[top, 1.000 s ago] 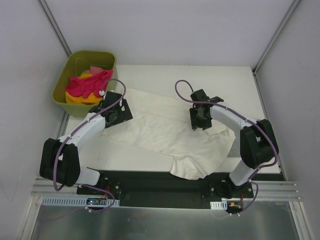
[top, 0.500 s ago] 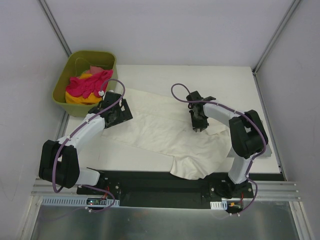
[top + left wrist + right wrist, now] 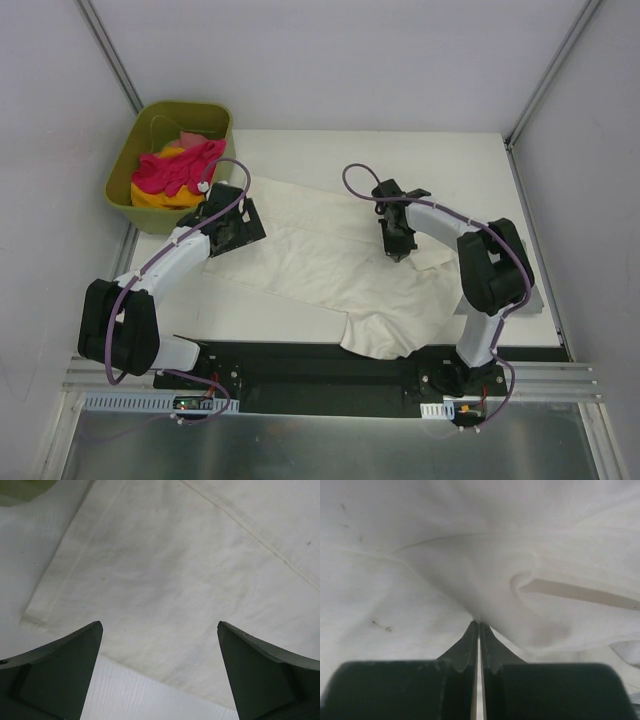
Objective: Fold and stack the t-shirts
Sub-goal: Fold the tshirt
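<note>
top view first: your cream-white t-shirt (image 3: 320,262) is spread across the white table (image 3: 450,160). it runs from up beside the olive-green tub (image 3: 215,125) down to the near edge, where a rumpled bit laps onto the black base plate (image 3: 300,365). the tub sits at the far left corner with a pink shirt (image 3: 180,168) heaped on a yellow shirt (image 3: 150,197), and a pale salmon-pink shirt (image 3: 190,137) peeking out behind them. your left gripper (image 3: 238,228) is over the cream shirt's left edge, just beside the tub. your right gripper (image 3: 397,245) is down on the right part of the same shirt, where the cloth bunches a little.

left wrist view: the fingers (image 3: 55,675) are spread wide with nothing between them. below is flat cream cloth with a seam running diagonally at the upper right, a hemmed corner at the left and bare table along the bottom. a sliver of the tub shows at the top left. can't tell if the tips touch the cloth.

right wrist view: the fingertips (image 3: 467,645) are pressed together, only a hairline showing between them. they're nipping a fold of the cream shirt right at the tips. the cloth puckers toward that spot, with a loose ridge of fabric off to the right.
</note>
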Controlling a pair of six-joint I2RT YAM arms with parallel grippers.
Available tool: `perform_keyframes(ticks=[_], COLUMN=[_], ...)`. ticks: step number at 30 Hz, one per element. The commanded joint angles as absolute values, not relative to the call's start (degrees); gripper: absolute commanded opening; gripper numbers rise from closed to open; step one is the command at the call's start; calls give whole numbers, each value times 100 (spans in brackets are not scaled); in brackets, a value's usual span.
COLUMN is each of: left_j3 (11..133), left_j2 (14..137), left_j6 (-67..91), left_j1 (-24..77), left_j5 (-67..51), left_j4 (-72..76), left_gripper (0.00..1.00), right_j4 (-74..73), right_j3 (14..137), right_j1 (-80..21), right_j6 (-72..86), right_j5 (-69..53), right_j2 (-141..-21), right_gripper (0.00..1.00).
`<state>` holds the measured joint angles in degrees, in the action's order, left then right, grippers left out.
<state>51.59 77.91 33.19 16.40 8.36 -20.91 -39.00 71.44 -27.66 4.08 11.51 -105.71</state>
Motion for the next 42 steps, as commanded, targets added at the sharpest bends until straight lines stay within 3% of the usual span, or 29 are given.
perform_keyframes(ticks=[1,14,23,26,29,30,33,37,39,42], left_j3=[5291,5379,5370,5379,5379,5379,5414,5554,5721,5993], left_j2=[7813,7796,7805,7796,7752,7735,7726,7831,7945,8164], left_j6=[3340,3305,3296,3305,3305,3313,3279,3217,3173,3094], left_j1=[1600,1600,1591,1591,1600,1591,1600,1600,1591,1608], left_j5=[835,870,870,861,870,870,844,625,519,343], left_j4=[-2188,-2268,-2303,-2320,-2320,-2320,-2329,-2320,-2320,-2312], left_gripper=[99,99,99,99,99,100,99,99,99,99], right_j4=[-4675,-5958,-5714,-5634,-5564,-5563,-5590,-5791,-5897,-6038], right_j3=[7462,8138,8235,8332,8385,8402,8420,8385,8358,8288], right_j1=[-2769,-2777,-2821,-2813,-2813,-2804,-2769,-2611,-2400,-1874], right_j6=[615,1195,1872,2065,2145,2136,2057,1934,1846,1715], right_j5=[1011,-773,-1301,-1353,-1450,-1398,-1092,-371,173,571], right_j2=[-10161,-10090,-10520,-10679,-10723,-10705,-10504,-10064,-9828,-9625], right_gripper=[1,3,2,7,19,31,48,62,95,97])
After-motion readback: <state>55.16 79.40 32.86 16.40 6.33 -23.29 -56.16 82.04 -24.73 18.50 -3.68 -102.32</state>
